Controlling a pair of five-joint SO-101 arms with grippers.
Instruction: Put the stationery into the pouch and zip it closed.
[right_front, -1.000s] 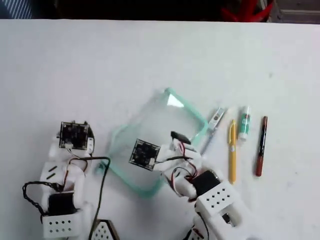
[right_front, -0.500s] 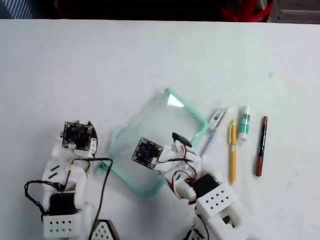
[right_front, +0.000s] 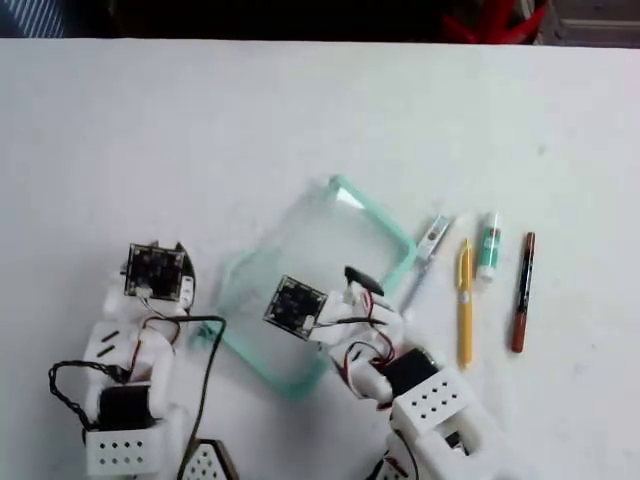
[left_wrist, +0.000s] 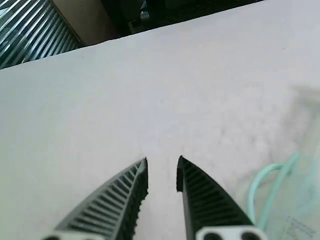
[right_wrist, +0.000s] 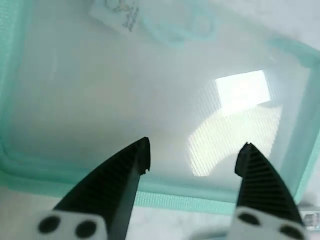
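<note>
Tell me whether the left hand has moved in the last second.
Yes. Seen from the high view, the left hand has shifted slightly to the right, toward the pouch, which has stayed where it was.

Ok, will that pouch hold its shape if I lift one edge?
Probably not: the pouch is thin see-through film with soft teal edging, lying flat. Likely light, so it may slide on the table. Its glossy face looks slippery; the right gripper might hold the edging better.

A white table (right_front: 300, 110) is seen; a red object (right_front: 490, 20) and a ribbed panel (left_wrist: 30, 30) are placed beyond its far edge.
</note>
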